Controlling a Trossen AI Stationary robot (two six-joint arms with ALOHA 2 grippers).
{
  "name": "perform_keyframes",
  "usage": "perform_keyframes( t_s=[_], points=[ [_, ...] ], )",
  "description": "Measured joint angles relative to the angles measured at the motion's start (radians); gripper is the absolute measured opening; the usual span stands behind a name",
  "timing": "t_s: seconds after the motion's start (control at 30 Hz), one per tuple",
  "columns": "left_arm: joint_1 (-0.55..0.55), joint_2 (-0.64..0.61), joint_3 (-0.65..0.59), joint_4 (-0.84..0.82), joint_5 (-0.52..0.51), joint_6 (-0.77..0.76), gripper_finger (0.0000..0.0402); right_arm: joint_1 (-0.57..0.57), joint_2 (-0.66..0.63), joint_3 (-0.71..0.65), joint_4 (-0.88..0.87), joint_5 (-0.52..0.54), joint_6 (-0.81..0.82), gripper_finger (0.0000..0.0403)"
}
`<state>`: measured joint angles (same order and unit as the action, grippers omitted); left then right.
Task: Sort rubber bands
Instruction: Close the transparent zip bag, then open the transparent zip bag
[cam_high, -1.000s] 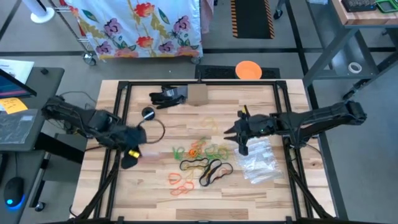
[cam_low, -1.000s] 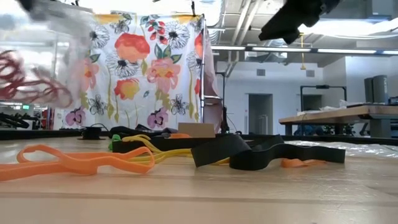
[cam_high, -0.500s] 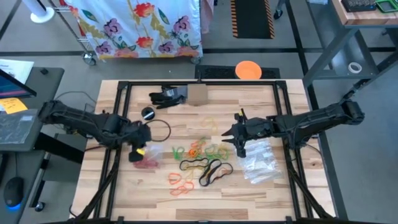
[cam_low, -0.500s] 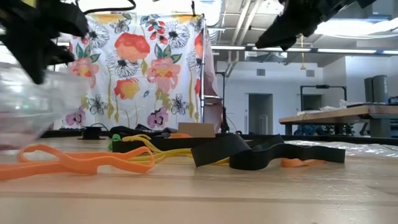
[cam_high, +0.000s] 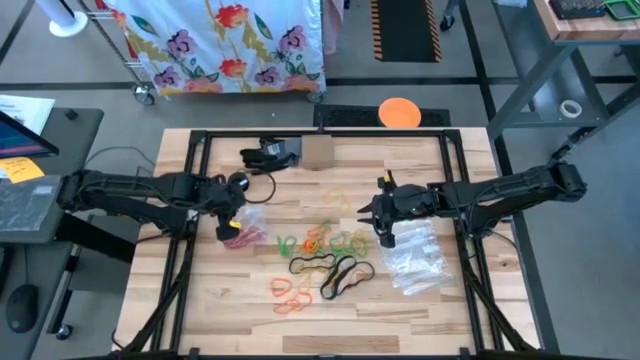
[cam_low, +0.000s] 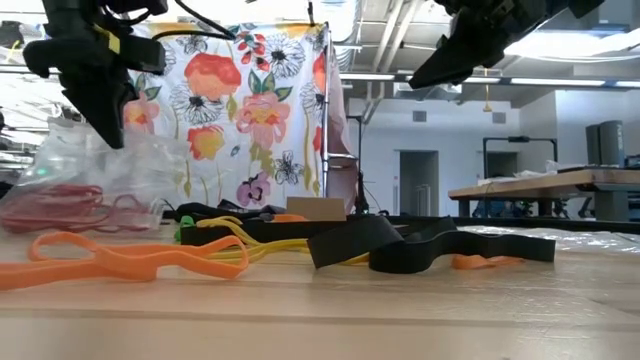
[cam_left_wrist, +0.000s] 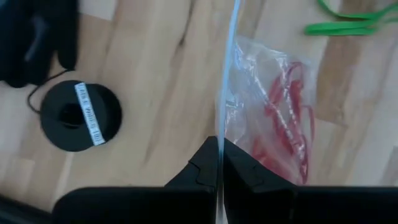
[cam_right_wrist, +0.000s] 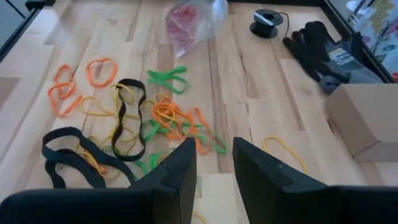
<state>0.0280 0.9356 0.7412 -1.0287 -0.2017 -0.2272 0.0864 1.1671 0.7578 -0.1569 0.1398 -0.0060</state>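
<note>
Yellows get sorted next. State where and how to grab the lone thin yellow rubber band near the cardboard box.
Come straight down and pinch one strand of the thin yellow rubber band, on its side away from the tangled pile. It lies flat and alone, so likely nothing else gets caught.

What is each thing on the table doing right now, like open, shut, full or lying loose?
Left hand: shut on the clear bag's edge.
Clear bag: holds red bands, hanging onto the table.
Right hand: open, empty, above the loose bands.
Loose bands: scattered unsorted on the table.
Spare clear bags: lying flat, apparently empty.
Cardboard box: closed.
</note>
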Motion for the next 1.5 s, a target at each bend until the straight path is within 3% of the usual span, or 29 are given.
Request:
perform_keyframes(
  t_s=[0.27, 0.7, 0.83, 1.0, 1.1, 1.27, 1.4, 1.5],
  points=[
    [0.000, 0.000, 0.000, -0.008, -0.047, -0.025, 0.0005, 0.000, 0.000, 0.000, -0.005, 0.000, -0.006, 0.0102],
    [0.000, 0.000, 0.007, -0.025, -0.134, -0.073, 0.0102, -0.002, 0.000, 0.000, -0.004, 0.000, -0.007, 0.0102],
    [0.000, 0.000, 0.057, -0.010, -0.219, -0.083, 0.0103, -0.020, -0.004, 0.004, 0.000, -0.001, -0.028, 0.0102],
    [0.000, 0.000, 0.181, 0.016, -0.213, -0.066, 0.0103, -0.039, -0.005, 0.027, 0.005, -0.001, -0.011, 0.0102],
    [0.000, -0.002, 0.193, 0.110, -0.143, -0.141, 0.0103, -0.037, -0.004, 0.027, -0.014, -0.015, 0.073, 0.0102],
    [-0.039, 0.021, 0.119, 0.292, 0.006, -0.189, 0.0103, -0.009, -0.001, 0.027, -0.233, -0.075, 0.261, 0.0102],
    [-0.117, 0.067, 0.004, 0.552, 0.015, -0.188, 0.0103, 0.058, -0.001, 0.007, -0.374, -0.043, 0.466, 0.0102],
    [-0.163, 0.129, -0.073, 0.785, 0.014, -0.142, 0.0103, 0.113, 0.001, 0.000, -0.442, 0.059, 0.587, 0.0102]
  ],
)
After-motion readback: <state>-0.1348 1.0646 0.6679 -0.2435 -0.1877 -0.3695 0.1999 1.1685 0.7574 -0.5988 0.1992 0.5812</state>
